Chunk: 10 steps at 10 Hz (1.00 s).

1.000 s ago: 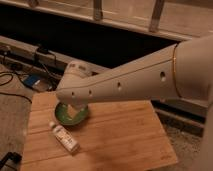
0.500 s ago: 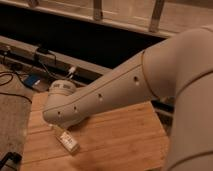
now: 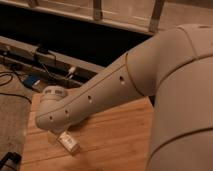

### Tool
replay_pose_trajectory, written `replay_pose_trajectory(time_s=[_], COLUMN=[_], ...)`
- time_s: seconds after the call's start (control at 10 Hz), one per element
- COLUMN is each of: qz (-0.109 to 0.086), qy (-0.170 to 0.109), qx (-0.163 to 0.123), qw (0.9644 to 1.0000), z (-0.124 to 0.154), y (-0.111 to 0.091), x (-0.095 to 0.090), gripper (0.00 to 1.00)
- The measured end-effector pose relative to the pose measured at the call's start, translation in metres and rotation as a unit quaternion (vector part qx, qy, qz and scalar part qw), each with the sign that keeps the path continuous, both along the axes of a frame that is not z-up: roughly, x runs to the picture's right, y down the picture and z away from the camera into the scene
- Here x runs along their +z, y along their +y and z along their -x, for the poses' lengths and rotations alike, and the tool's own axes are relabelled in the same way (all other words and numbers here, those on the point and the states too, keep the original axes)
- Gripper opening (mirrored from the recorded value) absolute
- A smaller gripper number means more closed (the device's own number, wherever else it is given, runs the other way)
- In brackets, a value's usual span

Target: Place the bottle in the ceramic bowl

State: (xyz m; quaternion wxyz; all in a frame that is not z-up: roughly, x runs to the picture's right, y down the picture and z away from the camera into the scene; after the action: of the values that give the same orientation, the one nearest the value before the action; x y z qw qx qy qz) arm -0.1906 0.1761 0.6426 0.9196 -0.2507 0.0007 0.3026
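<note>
- The arm [image 3: 102, 92] has swung further across the view than a second ago. Its pale shell now fills the right side and reaches down to the left over the wooden worktop [image 3: 117, 137].
- The gripper is tucked under the arm's rounded end, over the left part of the worktop and out of sight. Its jaws stand apart and hold nothing.
- The bottle [image 3: 69, 143] lies on its side near the worktop's front left, where it lay a second ago. It is just below the arm's end, and whether anything touches it cannot be told.
- The ceramic bowl showed at the back left of the worktop a second ago. It is now hidden behind the arm.
- Cables [image 3: 11, 79] lie on the floor to the left, as before.
</note>
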Motion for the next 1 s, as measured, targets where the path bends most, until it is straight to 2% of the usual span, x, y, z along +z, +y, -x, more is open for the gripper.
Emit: replay_pose_trajectory(time_s=[0.3,0.7,1.0], qz=[-0.002,0.009,0.016], qy=[0.0,-0.003,0.024], qx=[-0.009,-0.026,-0.025], qw=[1.0,0.9996,0.9992], z=[0.002,0.015,0.012], y=[0.0,0.012,0.028], x=[0.003,0.007,0.013], gripper=[0.8,0.8,0.8])
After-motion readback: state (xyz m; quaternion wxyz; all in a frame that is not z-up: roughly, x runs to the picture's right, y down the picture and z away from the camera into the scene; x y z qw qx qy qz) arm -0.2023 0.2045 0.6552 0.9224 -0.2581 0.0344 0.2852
